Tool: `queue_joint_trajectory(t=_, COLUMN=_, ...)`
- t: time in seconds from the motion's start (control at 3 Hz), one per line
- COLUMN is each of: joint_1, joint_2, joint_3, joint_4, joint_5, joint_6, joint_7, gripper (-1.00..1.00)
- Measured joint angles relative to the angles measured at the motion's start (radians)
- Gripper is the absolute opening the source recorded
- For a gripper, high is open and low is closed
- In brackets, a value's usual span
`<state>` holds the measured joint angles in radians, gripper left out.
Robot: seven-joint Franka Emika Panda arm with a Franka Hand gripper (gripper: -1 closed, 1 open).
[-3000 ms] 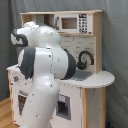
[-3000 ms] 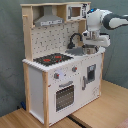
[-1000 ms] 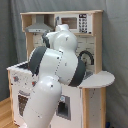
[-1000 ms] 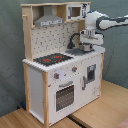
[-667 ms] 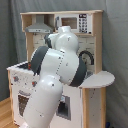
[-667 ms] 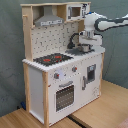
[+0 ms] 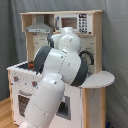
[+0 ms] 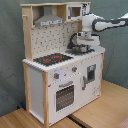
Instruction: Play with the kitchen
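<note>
The toy kitchen (image 8: 62,75) of light wood and white panels stands on a wooden floor (image 8: 100,107) before a grey curtain (image 8: 10,60), shown in both exterior views. In the second exterior view its black stovetop (image 8: 51,59) with red rings lies on the counter toward the second exterior view's left, under a grey hood (image 8: 49,21) and a pegboard back panel (image 8: 50,40). Below are the oven door (image 8: 64,96) and a narrower door with a window (image 8: 91,74). A toy microwave (image 7: 74,23) sits in the upper shelf.

The white arm (image 8: 107,24) reaches in from the second exterior view's right, and its gripper (image 8: 81,46) hangs over the sink end of the counter, close to the black faucet (image 8: 75,40). It seems to be just above the sink, but whether its fingers are parted or holding anything cannot be told.

In the first exterior view the arm's bulky white links (image 7: 57,75) cover most of the kitchen's front, and a rounded white side counter (image 7: 99,79) juts out toward the first exterior view's right.
</note>
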<state>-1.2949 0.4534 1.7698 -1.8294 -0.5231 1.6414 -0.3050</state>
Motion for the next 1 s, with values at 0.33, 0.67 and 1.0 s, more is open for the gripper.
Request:
queue_joint_trajectory(t=0.33, joint_1=0.072, joint_2=0.007, joint_3=-0.067, joint_4=0.028, joint_5=0.001, joint_6=0.000, joint_7=-0.006, gripper=-1.00)
queue_joint_trajectory(t=0.67, joint_1=0.146, joint_2=0.034, joint_3=-0.132, joint_4=0.043, joint_5=0.002, joint_6=0.008, joint_7=-0.007, gripper=-1.00)
queue_joint_trajectory(t=1.0, joint_1=0.201, joint_2=0.087, joint_3=-0.160, joint_4=0.045, joint_5=0.002, joint_6=0.017, joint_7=-0.004, gripper=-1.00)
